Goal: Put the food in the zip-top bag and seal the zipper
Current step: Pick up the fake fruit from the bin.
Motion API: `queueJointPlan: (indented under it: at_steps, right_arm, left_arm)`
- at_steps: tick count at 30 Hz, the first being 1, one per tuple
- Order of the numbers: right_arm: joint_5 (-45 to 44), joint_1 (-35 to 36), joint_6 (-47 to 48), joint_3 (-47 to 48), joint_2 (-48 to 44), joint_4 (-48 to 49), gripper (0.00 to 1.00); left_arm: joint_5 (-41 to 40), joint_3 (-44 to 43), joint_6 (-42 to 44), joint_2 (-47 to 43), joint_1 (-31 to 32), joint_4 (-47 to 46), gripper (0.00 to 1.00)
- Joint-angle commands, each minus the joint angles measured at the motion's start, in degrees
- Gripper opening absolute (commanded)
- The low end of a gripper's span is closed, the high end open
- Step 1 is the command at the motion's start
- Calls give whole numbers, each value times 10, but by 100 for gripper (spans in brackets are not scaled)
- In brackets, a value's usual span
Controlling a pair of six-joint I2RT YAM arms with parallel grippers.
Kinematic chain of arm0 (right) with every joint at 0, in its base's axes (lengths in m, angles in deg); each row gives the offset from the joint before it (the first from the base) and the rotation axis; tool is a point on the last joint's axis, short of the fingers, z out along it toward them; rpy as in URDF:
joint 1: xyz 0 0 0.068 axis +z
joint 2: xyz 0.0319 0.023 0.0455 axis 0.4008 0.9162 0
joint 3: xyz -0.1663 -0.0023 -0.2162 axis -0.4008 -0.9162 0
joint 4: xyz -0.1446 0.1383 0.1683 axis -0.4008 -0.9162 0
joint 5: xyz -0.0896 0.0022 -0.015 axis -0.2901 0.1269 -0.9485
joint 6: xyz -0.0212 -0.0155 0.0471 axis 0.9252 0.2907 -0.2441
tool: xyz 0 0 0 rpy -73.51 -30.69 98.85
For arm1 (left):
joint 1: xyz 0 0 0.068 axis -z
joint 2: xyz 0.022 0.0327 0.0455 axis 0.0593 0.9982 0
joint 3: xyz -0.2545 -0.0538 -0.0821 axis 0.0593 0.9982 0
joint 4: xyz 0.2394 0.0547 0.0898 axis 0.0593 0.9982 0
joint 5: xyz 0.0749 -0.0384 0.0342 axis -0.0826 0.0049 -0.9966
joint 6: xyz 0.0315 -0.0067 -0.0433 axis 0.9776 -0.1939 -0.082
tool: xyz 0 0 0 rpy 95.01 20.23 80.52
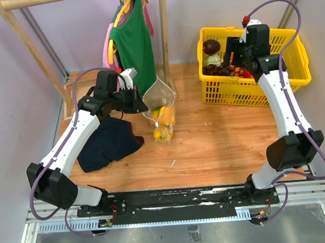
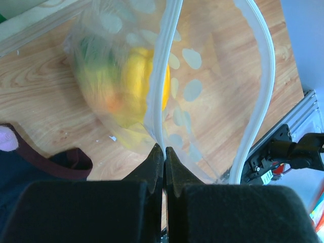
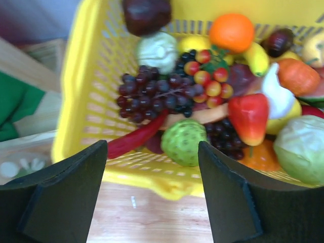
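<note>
Left wrist view showed left fingers (image 2: 152, 169) pinching the zipper (image 2: 159, 66) of the zip-top bag (image 2: 192, 90); if that slipped, its mouth could collapse before the spread right fingers (image 3: 66, 187) brought food (image 3: 152, 93).

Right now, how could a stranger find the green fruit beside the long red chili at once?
Find the yellow basket at the far right. By its near wall, between the long red chili and the pointed red fruit, sits a green fruit. Only it has scaly bumps; the cabbage looks paler.
</note>
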Motion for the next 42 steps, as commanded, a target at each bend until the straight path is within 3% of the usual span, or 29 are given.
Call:
queueJointPlan:
  at_steps: [1,14,21,31,35,42]
  right_arm:
    - [-59,-45,8,7,33,-24,75]
    - [-29,-148,27,40,160,-16,88]
    - [-11,-172,26,37,208,0,97]
    - [34,-179,28,48,279,15,99]
    - [41,-181,34,53,294,20,96]
    - [61,-183,38,31,263,43,73]
  left_arm:
    - [15,0,4,3,-4,-15,0]
    - [15,2,4,9,-4,-18,0]
    - [17,2,4,13,-5,-17,0]
    - [17,3,5,15,-5,-18,0]
    - [17,3,4,16,-5,-19,0]
    - [19,3,3,15,-5,-19,0]
